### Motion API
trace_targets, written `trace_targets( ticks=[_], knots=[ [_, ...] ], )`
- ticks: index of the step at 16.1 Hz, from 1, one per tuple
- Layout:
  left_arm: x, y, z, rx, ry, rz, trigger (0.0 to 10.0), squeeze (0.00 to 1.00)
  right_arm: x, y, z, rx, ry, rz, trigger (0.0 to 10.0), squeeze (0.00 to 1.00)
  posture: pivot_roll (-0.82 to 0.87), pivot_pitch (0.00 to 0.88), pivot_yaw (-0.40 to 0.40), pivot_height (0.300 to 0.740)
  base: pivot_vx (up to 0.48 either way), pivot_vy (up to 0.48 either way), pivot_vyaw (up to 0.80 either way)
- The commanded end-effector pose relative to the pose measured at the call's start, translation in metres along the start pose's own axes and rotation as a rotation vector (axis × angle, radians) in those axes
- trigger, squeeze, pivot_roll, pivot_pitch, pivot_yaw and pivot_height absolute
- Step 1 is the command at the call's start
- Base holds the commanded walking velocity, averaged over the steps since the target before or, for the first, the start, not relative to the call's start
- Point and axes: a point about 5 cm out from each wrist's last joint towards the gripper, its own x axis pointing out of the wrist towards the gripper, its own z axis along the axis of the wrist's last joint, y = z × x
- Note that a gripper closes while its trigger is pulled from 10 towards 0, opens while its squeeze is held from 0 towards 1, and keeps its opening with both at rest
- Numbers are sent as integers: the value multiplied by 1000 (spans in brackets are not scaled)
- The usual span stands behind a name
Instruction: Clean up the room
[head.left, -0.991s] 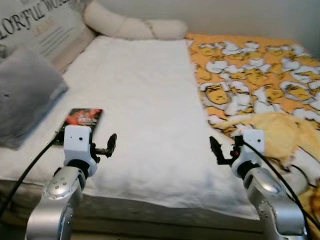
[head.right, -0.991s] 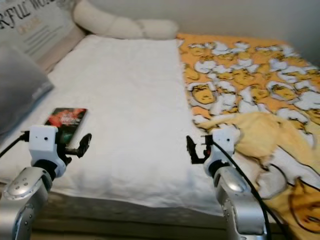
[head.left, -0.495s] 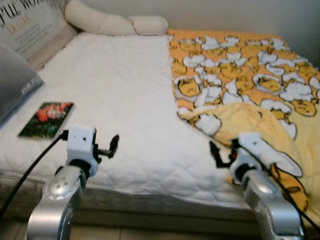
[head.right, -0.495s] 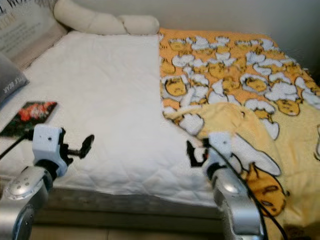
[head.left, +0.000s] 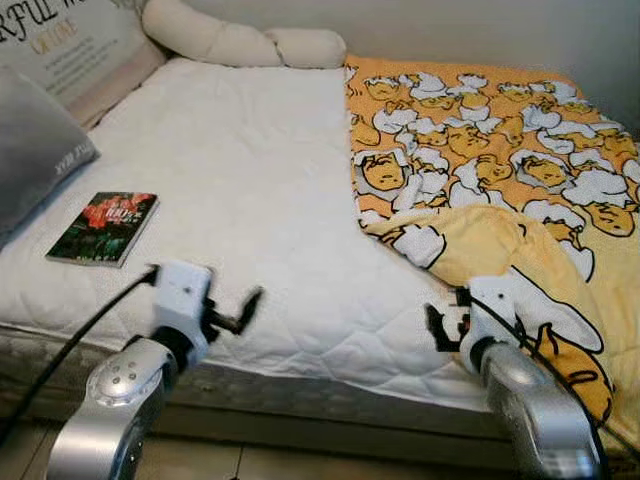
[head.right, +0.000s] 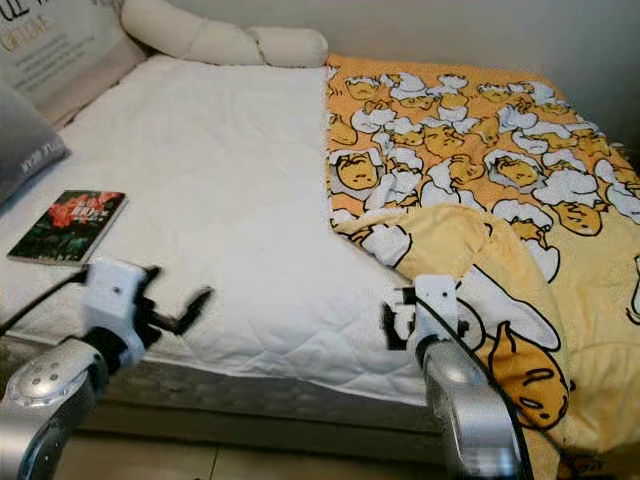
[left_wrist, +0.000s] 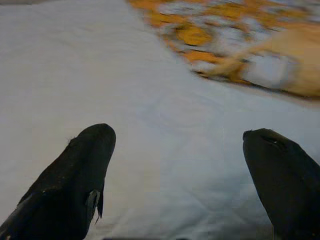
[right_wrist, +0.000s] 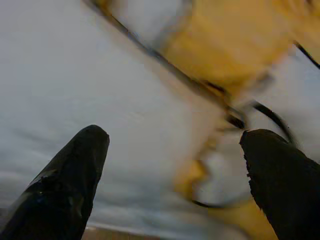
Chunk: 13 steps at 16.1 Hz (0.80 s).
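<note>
Hovering open-fingered, left claw (head.left: 248, 304) and right claw (head.left: 436, 328) over the bed (head.left: 260, 190) edge.

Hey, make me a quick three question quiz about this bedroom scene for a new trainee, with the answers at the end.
1. True or false: the book lies on the white mattress, near the grey pillow.
2. Which side of the bed does the yellow patterned blanket cover? A) the robot's left B) the robot's right C) the whole bed
3. Fill in: the left tool and the right tool both have their fingers ____.

Key:
1. True.
2. B, with its near corner folded back by the right tool.
3. Open, with nothing between them.
</note>
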Motion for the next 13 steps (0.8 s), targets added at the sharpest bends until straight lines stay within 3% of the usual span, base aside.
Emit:
trace_targets(
  ticks=[1, 4, 7, 9, 10, 11, 12, 13],
  knots=[
    [3, -5, 3, 16, -18, -86, 10000, 0, 6, -14, -7, -8, 76, -89, 10000, 0, -84, 0, -22, 740, 0, 0, 0],
    [15, -16, 5, 80, 19, -369, 10000, 0, 33, -32, -19, -18, 185, -172, 10000, 0, -87, 0, -14, 740, 0, 0, 0],
    [23, -17, 7, 113, 27, -449, 10000, 0, 45, -37, -28, 42, 238, -182, 10000, 0, -91, 0, -2, 740, 0, 0, 0],
    [27, -21, 8, 153, 42, -548, 10000, 0, 59, -37, -31, 129, 238, -147, 10000, 0, -79, 0, 6, 740, 0, 0, 0],
    [26, -22, 9, 160, 46, -581, 10000, 0, 61, -37, -28, 159, 217, -130, 5765, 0, -76, 0, 9, 740, 0, 0, 0],
    [26, -23, 9, 159, 48, -592, 10000, 0, 62, -37, -27, 172, 205, -122, 5765, 0, -76, 0, 9, 740, 0, 0, 0],
    [22, -26, 8, 173, 65, -639, 10000, 0, 64, -38, -23, 148, 193, -102, 314, 0, -69, 0, 14, 740, 0, 0, 0],
    [21, -26, 7, 180, 71, -651, 10000, 0, 65, -37, -22, 133, 194, -89, 0, 0, -69, 4, 15, 740, 0, 0, 0]
  ],
)
